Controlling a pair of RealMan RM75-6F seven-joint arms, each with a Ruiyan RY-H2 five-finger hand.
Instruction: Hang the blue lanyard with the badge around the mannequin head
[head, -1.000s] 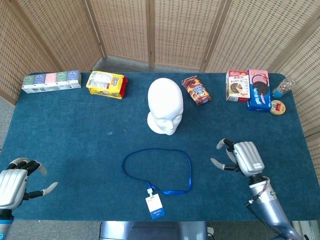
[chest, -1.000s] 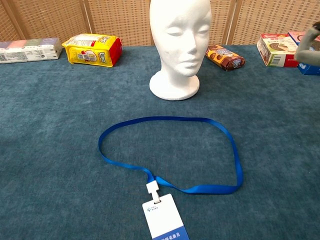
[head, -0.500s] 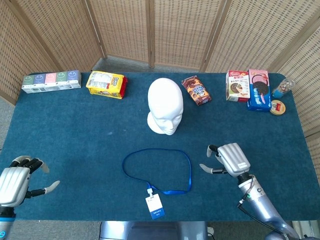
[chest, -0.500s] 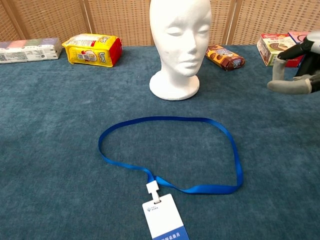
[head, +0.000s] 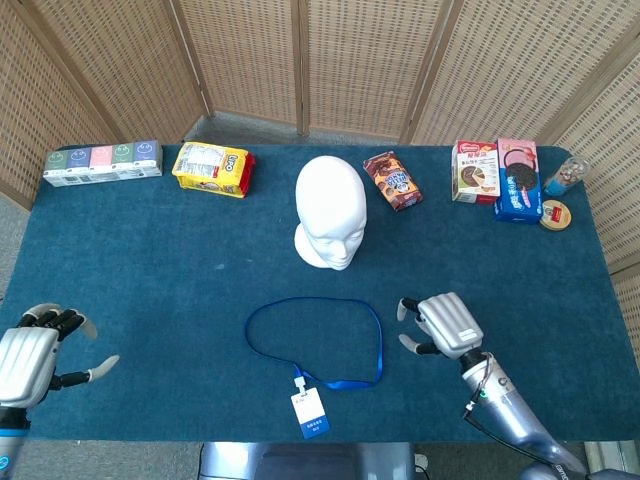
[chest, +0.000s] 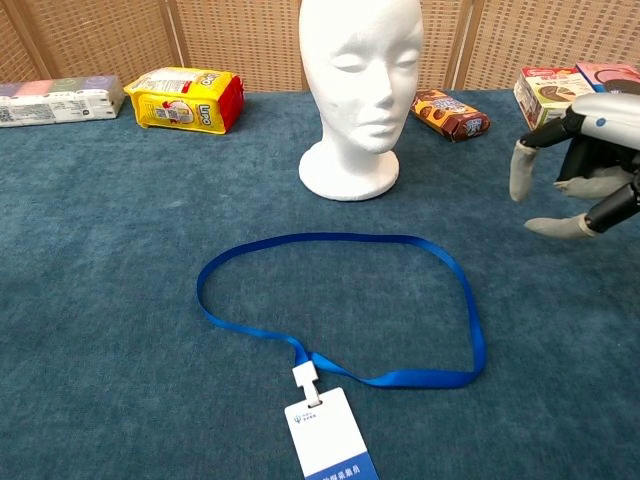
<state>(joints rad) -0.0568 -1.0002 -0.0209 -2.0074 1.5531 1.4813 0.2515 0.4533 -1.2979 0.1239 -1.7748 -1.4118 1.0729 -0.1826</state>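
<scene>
The white-and-blue badge (chest: 330, 444) lies flat at the near edge of the desk (head: 150, 260). Its blue lanyard (chest: 340, 305) forms a loop on the blue cloth, ungripped. Right hand (head: 445, 323): empty, fingers apart, just right of the loop. Left hand (head: 30, 362): empty, fingers spread, at the near-left corner. The white mannequin head (head: 330, 212) stands upright beyond the loop.

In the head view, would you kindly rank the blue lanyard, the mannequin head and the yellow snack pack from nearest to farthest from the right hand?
Measured from the right hand:
1. Blue lanyard, lying flat just to the hand's left.
2. Mannequin head, upright at the table's middle, farther back.
3. Yellow snack pack, at the far left rear of the table.
</scene>
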